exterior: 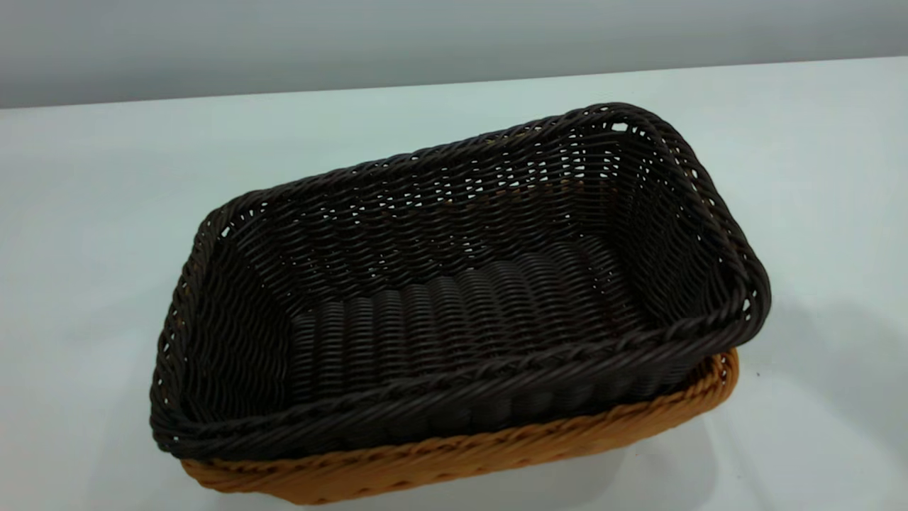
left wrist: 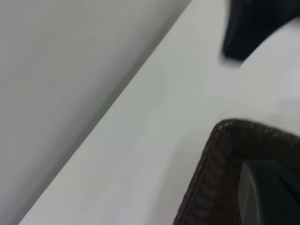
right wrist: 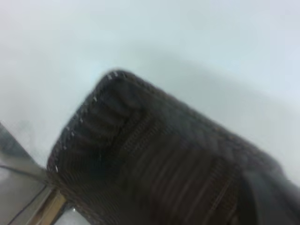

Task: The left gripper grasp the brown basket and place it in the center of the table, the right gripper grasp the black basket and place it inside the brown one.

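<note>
Surface: white matte table (exterior: pixel 106 213), running back to a plain grey wall (exterior: pixel 284 42).
Black basket: the black basket (exterior: pixel 461 284) sits nested inside the brown basket (exterior: pixel 454 461), near the middle of the table in the exterior view; its braided rim rides above the brown rim, higher at the right end than at the left, so it looks slightly tilted, not fully seated.
Brown basket: only a strip of orange-tan weave shows along the near side and at the right corner; everything else is hidden by the dark basket.
Left gripper: the left wrist view shows a corner of the black basket (left wrist: pixel 225 164) and dark blurred shapes (left wrist: pixel 272 197) close to the lens, probably its own finger; whether the fingers are wide or closed cannot be told. No arm appears in the exterior view.
Right gripper: the right wrist view looks down on a short end of the black basket (right wrist: pixel 154 159); a dark blurred edge at the corner may be a finger, spread not readable.
Stage: judged from how things lie, both placements look done.
Handling: empty woven basket, likely light; walls probably springy but shape-keeping, the weave giving good friction.
Where to grip: the thick braided rim at a short end, one finger inside and one outside the wall.
Risk: lifting by one end may tip it or drag the brown basket along.
</note>
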### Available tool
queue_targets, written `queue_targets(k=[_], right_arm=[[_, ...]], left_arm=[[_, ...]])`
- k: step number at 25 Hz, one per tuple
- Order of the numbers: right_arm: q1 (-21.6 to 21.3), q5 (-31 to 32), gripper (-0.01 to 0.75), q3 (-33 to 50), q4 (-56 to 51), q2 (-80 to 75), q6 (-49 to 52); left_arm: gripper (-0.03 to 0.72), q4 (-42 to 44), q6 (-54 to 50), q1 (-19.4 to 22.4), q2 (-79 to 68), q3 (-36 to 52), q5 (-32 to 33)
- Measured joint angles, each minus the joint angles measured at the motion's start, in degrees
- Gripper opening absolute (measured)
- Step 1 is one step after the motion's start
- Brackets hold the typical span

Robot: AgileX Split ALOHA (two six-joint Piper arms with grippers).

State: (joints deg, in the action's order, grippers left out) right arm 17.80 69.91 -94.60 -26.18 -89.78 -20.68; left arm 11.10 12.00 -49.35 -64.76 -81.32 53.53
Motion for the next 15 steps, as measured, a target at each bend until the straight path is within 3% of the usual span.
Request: queue_targets(k=[5, 11, 15], right_arm=[[0.0, -3.3, 0.000, 0.0, 2.1, 11.6, -1.9], [0.0, -4.8, 0.000, 0.7, 4.8, 24.9, -3.2], [0.0, -7.1, 0.000, 6.5, 7.2, 33.0, -2.5]], left_arm=[[-0.001, 1.8, -4.0, 0.0, 5.7, 7.4, -1.2], [-0.001, 5.4, -10.1, 0.0, 13.7, 19.5, -7.7], [-0.001, 6.1, -13.9, 0.0, 18.5, 25.8, -7.1]])
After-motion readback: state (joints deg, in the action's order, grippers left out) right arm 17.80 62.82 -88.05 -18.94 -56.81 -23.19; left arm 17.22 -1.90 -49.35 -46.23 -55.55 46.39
